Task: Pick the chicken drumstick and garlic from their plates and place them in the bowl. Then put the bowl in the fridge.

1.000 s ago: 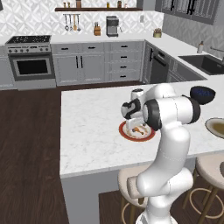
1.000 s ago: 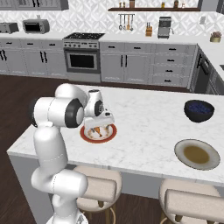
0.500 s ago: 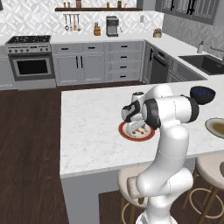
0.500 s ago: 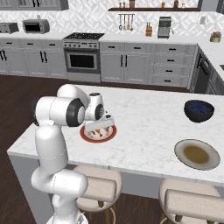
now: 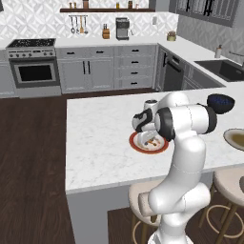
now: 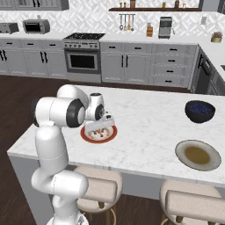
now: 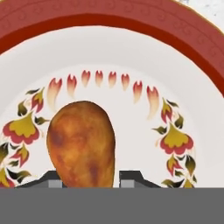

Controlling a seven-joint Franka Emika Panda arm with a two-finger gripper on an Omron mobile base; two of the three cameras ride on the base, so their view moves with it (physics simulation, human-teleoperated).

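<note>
On the marble island, the chicken drumstick (image 7: 81, 140), golden-orange, lies on the red-rimmed plate (image 7: 131, 26) with a cream, flower-painted centre. My gripper (image 7: 89, 181) is down over this plate (image 5: 136, 145), its two dark finger tips pressed against the drumstick's sides near the narrow end. From the right base view the hand (image 6: 99, 127) covers only the back part of the plate (image 6: 99, 138). The grey-rimmed plate (image 6: 197, 154) with a brown centre sits far to the right. The garlic and the fridge are out of view.
A dark blue bowl (image 6: 200, 110) stands at the island's right end, behind the grey-rimmed plate (image 5: 236, 138). Stools (image 6: 99, 189) are tucked under the near edge. Bare marble lies left of and behind the red-rimmed plate. Stove and cabinets line the far wall.
The jaws have closed from wide open onto the drumstick. The hand has stayed low over the red-rimmed plate.
</note>
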